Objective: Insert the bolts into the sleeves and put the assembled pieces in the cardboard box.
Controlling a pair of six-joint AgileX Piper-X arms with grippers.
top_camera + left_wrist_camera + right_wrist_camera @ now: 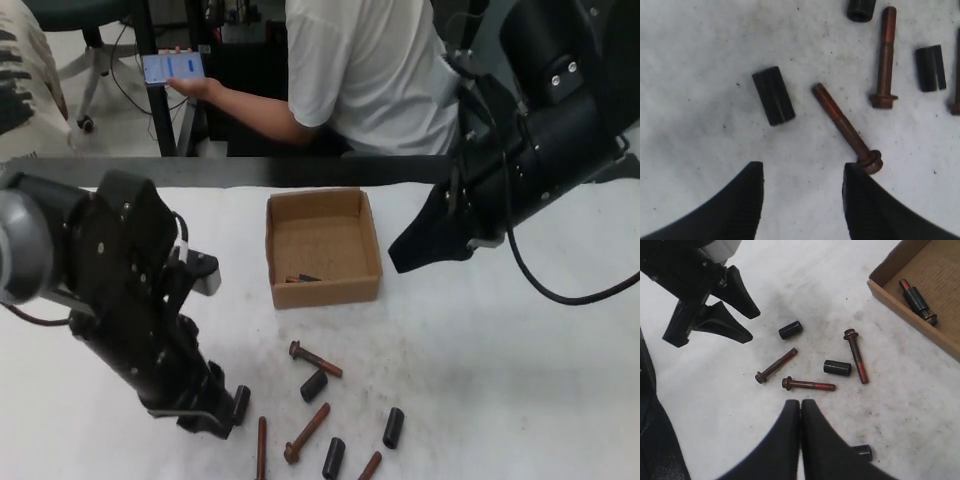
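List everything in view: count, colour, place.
box: 1, brown cardboard, open top, far middle of the bench.
assembled piece: 1, rusty bolt in a black sleeve, lying in the box by its near wall.
bolts: 4 loose, rusty red-brown, scattered on the bench in front of the box; one is cut by the frame edge.
sleeves: 4 loose, black, among the bolts; one lies apart, to the left of the rest.
bench: 1, white, smudged.
left gripper: 1, black, open, empty, low by the leftmost sleeve.
right gripper: 1, black, shut, empty, above the bench to the right of the box.
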